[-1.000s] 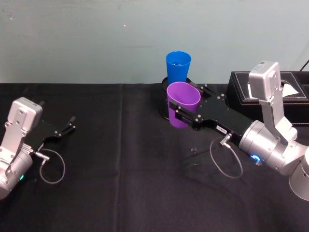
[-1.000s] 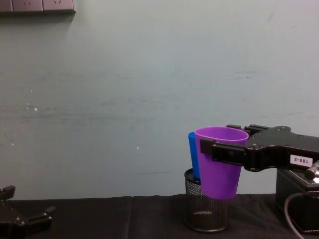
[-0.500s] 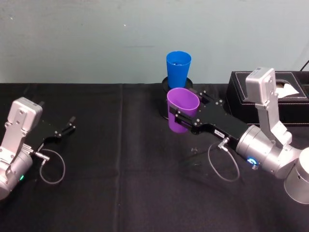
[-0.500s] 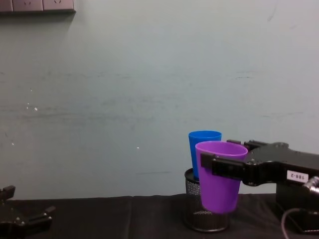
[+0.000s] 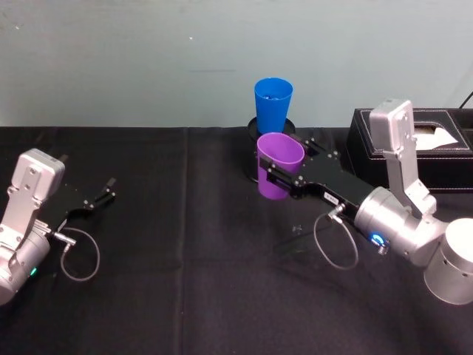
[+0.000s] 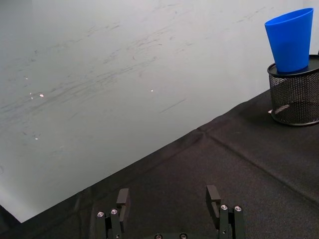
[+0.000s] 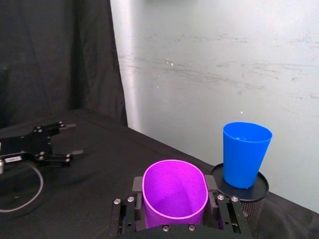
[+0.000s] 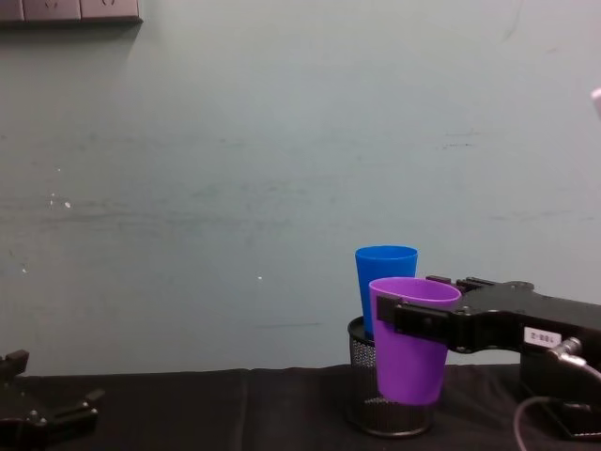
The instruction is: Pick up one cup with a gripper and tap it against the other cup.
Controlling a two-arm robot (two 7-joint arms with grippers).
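Clamping of purple cup (image 5: 279, 168) by right gripper (image 5: 287, 160) was noted mid-frame, cup held upright, likely so its wall could meet blue cup (image 5: 272, 102) propped in mesh holder (image 8: 362, 376) just behind; left gripper (image 5: 101, 194) was parked lower left, fingers apart.

I'm at a lab test bench: black-clothed table (image 5: 185, 296) under me, scuffed pale wall (image 5: 111, 59) at twelve o'clock, wall sockets (image 8: 80, 9) at ten.

Pale green scuffed wall (image 8: 235, 169) in bg, blk tablecloth (image 5: 185, 281), wall sockets (image 8: 70, 9) top-left.
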